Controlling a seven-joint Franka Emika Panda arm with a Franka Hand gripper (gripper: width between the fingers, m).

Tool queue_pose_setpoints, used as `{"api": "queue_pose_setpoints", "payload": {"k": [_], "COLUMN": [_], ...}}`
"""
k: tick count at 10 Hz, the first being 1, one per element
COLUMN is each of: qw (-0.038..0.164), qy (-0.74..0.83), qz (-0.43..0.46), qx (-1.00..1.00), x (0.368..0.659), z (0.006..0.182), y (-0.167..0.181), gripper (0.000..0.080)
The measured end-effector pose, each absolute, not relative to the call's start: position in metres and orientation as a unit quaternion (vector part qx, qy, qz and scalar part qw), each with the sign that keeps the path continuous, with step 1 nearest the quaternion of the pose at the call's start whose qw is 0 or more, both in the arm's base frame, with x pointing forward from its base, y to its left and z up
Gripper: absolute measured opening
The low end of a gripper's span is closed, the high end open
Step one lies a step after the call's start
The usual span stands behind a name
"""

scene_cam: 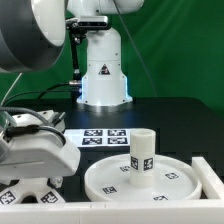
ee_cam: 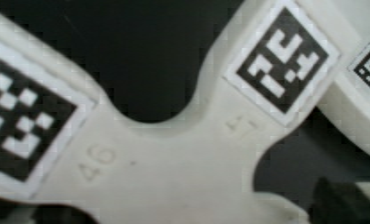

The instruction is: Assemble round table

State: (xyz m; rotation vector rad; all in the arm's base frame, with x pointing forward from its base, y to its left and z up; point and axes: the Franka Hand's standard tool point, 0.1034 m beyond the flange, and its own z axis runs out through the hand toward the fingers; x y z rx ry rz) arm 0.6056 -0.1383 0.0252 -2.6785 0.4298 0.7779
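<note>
On black table, disc; green backdrop.

White cross-shaped piece looking like matt plastic, faintly grainy, numbers showing moulded into surface. Its tags appearing as flat black-and-white print. Large round disc and cylinder showing smooth white plastic with soft sheen. Black table looking matt. Green backdrop hanging like cloth. White robot base gleaming, glossy shell.
</note>
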Motion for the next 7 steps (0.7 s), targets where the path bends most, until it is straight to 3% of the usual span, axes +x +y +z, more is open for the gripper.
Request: {"api": "queue_pose_setpoints", "payload": {"k": [1, 2, 3, 5, 7], "qw": [0.159, 0.16, 0.162, 0.162, 0.162], "qy": [0.15, 0.15, 0.148, 0.148, 0.148], "qz": [0.272, 0.272, 0.272, 0.273, 0.273], "qx": [-0.937, -0.937, -0.937, -0.937, -0.937], "x": [0.6056, 0.6066, 0.6079, 0.607, 0.6071], "z": [0.0253, 0.0282, 0.033, 0.0307, 0.0309], "y": [-0.1383, -0.1383, -0.138, -0.1379, -0.138], "gripper": [0.0411, 0.0411, 0.0231, 0.0024, 0.0005]}}
